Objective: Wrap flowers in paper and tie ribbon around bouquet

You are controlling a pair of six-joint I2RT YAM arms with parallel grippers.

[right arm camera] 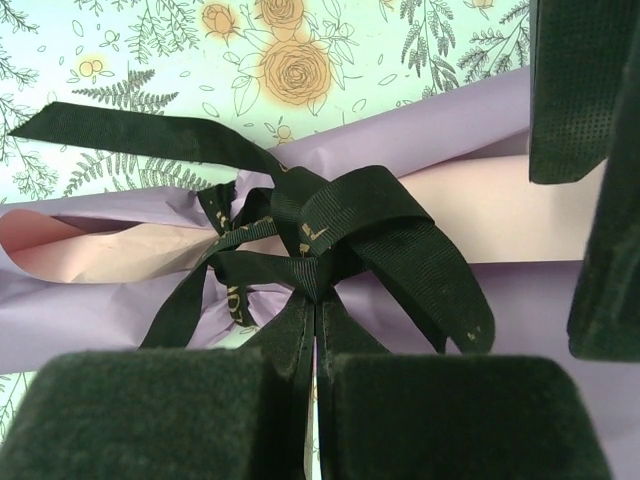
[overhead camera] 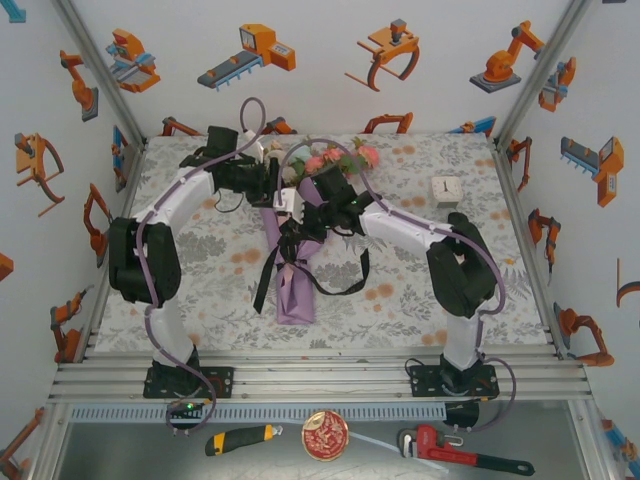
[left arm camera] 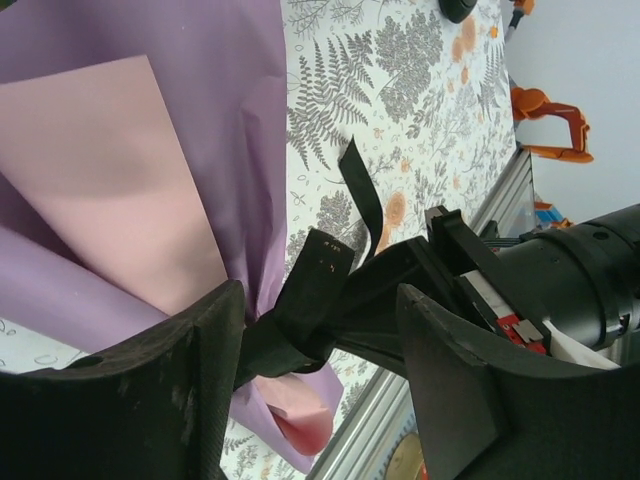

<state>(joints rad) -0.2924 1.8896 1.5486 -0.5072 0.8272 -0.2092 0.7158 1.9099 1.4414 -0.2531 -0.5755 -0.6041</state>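
The bouquet [overhead camera: 298, 283] lies across the middle of the table [overhead camera: 420, 290], flowers [overhead camera: 340, 158] at the far end and the purple paper [overhead camera: 295, 306] tapering toward the arm bases. Your left gripper [left arm camera: 322, 310] reaches in from the left, bent at the elbow, jaws spread on the flower side of the ribbon [right arm camera: 330, 230] knot. Your right gripper [right arm camera: 315, 365] angles in from the right, clenched on a ribbon strand beside that knot
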